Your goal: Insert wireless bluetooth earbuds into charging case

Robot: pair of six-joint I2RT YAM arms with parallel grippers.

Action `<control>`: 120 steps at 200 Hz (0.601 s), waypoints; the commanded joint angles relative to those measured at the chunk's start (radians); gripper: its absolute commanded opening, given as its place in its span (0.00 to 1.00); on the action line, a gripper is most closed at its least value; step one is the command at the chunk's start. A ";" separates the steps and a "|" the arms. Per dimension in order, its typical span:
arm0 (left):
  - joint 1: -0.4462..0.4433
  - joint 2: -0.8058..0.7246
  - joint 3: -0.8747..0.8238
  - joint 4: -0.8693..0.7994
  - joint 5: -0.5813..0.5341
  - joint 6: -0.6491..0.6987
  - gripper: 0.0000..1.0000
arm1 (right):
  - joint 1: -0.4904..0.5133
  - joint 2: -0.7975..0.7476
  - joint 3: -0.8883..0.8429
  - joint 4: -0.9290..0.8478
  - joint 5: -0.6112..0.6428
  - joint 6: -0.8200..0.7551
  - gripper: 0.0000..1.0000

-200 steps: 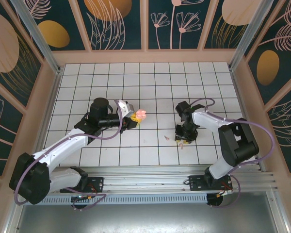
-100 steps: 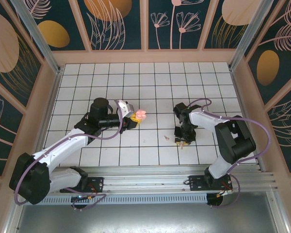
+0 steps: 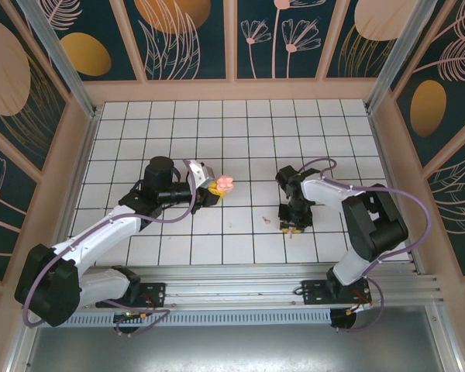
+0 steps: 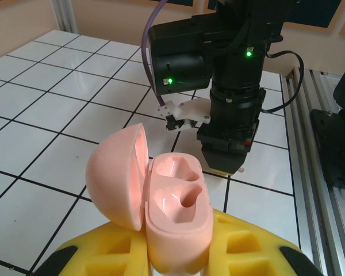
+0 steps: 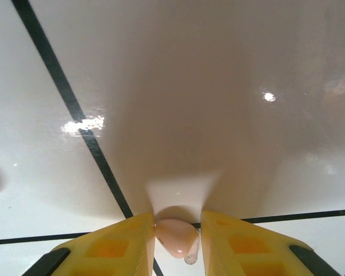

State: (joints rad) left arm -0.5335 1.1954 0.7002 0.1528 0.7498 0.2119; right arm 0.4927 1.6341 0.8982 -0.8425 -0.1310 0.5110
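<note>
The charging case [image 4: 178,201] is pale pink with its lid swung open to the left, and both recessed wells are bare. My left gripper [image 4: 178,256] is shut on its lower body between yellow fingers [image 4: 259,253], held above the tiles. From the top view, the case [image 3: 225,183] sits at the tip of the left gripper [image 3: 219,188]. My right gripper [image 3: 288,225] points straight down at the floor. In the right wrist view an earbud [image 5: 175,234] sits pinched between the right gripper's [image 5: 177,230] yellow fingers. A second earbud [image 3: 266,219] lies on the tiles just left of it.
The white tiled floor [image 3: 240,132] is fenced by pink walls [image 3: 232,89]. The right arm's black wrist [image 4: 230,115] stands close behind the held case in the left wrist view. A metal rail [image 3: 240,291] runs along the near edge.
The right gripper's fingers have narrowed onto the earbud, and the right arm has shifted slightly left. The left arm and case have held still.
</note>
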 commanded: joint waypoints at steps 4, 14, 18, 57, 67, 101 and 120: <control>-0.006 -0.013 -0.011 0.004 0.004 -0.005 0.20 | 0.010 0.010 -0.016 -0.022 0.024 0.011 0.27; -0.006 -0.014 -0.011 0.002 0.004 -0.004 0.20 | 0.011 0.009 -0.018 -0.020 0.025 0.012 0.26; -0.006 -0.014 -0.011 0.002 0.004 -0.004 0.20 | 0.010 0.009 -0.018 -0.019 0.025 0.012 0.26; -0.006 -0.013 -0.011 0.006 0.003 -0.003 0.20 | 0.013 -0.005 -0.019 -0.016 0.031 0.017 0.22; -0.005 -0.013 -0.012 0.012 0.005 -0.001 0.20 | 0.012 -0.019 -0.021 -0.011 0.033 0.023 0.22; -0.006 -0.021 -0.049 0.099 0.022 -0.016 0.19 | 0.012 -0.108 -0.025 0.026 0.033 0.058 0.21; -0.006 -0.025 -0.088 0.192 0.037 -0.036 0.19 | 0.011 -0.169 -0.023 0.064 0.030 0.076 0.21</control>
State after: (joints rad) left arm -0.5335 1.1934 0.6537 0.2142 0.7528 0.2043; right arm 0.4938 1.5547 0.8780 -0.8272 -0.1234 0.5407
